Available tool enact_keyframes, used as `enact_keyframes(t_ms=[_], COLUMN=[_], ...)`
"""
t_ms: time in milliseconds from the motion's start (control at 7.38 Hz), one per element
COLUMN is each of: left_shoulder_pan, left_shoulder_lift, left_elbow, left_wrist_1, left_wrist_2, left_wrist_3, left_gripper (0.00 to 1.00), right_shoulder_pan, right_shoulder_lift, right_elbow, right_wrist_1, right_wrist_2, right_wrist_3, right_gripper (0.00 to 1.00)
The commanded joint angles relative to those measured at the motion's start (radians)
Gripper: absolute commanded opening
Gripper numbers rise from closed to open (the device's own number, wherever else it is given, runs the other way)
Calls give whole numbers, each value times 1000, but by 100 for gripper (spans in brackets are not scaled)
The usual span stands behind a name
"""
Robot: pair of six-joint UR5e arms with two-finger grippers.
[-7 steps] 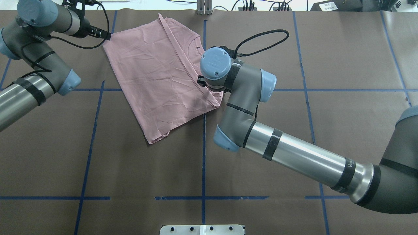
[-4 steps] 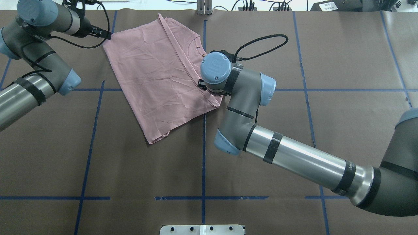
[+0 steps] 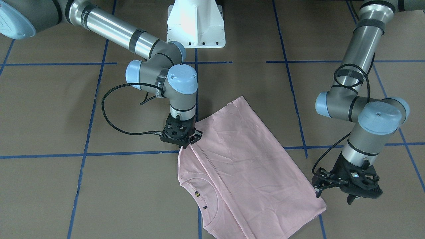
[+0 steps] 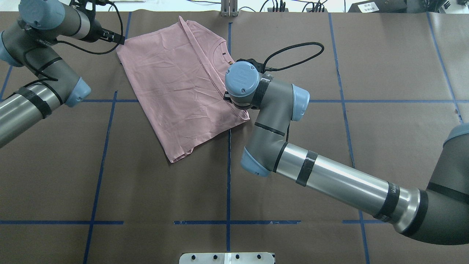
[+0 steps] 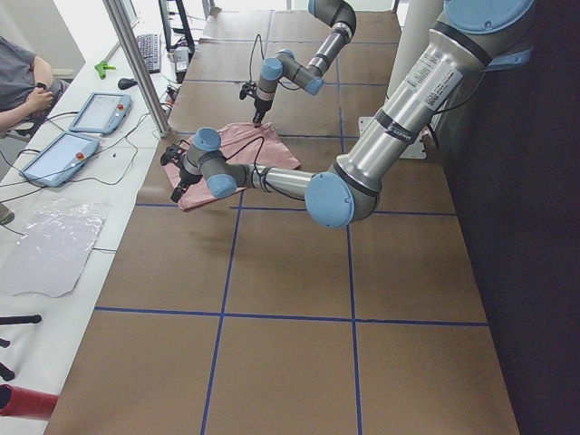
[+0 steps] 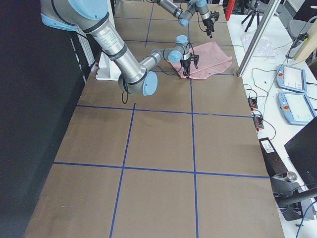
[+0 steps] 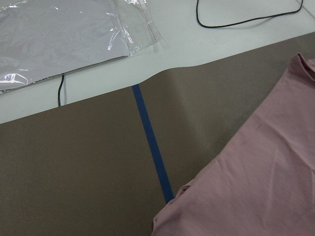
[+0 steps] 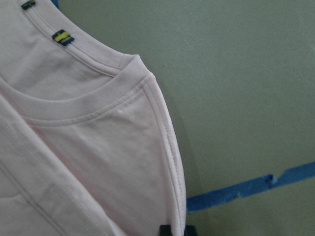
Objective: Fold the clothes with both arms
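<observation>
With right gripper (image 3: 187, 143) clamped on T-shirt (image 3: 245, 166) edge, pull low and slow — left gripper (image 3: 333, 197), jaws apart, beside far corner — ready to pin.

No readable text, label or number shows

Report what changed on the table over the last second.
The right arm drew its wrist slightly back toward the robot. Its right hand closed on the T-shirt edge, tugging the cloth a little and uncovering a collar tag. Nothing was released. The left arm and left hand stayed put beside the shirt's corner.
</observation>
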Motion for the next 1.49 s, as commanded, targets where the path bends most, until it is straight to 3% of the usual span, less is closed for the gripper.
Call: enact_keyframes(t_ms=[0, 271, 542, 948, 1083, 1354], left_shoulder_pan=[0, 2, 2, 3, 3, 5], left_shoulder_lift=[1, 1, 1, -1, -1, -1], left_elbow=[-6, -8, -8, -9, -11, -24], left_wrist_1=[0, 0, 0, 0, 0, 0], left_wrist_2=[0, 0, 0, -1, -1, -1], left_wrist_3=[0, -2, 0, -2, -2, -9], left_gripper=[100, 100, 100, 100, 100, 100], right_shoulder_pan=[2, -9, -118, -305, -360, -402], right_shoulder_lift=[-25, -202, -351, -471, -502, -514], right_elbow=[43, 288, 495, 683, 718, 732], right_wrist_1=[-2, -8, -13, -85, -88, -88], right_wrist_2=[-1, -21, -119, -283, -341, -365], right_wrist_3=[5, 8, 58, 152, 166, 183], right_gripper=[0, 0, 0, 0, 0, 0])
